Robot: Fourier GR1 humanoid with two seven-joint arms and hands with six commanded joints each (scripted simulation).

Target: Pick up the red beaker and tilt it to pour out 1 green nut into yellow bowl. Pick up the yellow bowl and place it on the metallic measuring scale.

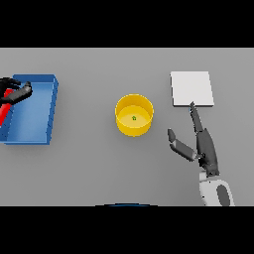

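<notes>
The yellow bowl point(134, 115) stands upright at the table's middle with one small green nut point(134, 118) inside. At the far left my left hand point(17, 92) is curled round the red beaker point(5, 106), holding it over the blue bin point(42, 111); the beaker is partly cut off by the view's edge. My right hand point(203, 144) lies open to the right of the bowl, apart from it, fingers pointing up toward the flat metallic measuring scale point(192, 88), thumb spread toward the bowl.
The blue bin stands along the table's left side with raised walls. The scale sits at the back right, just beyond the right hand's fingertips.
</notes>
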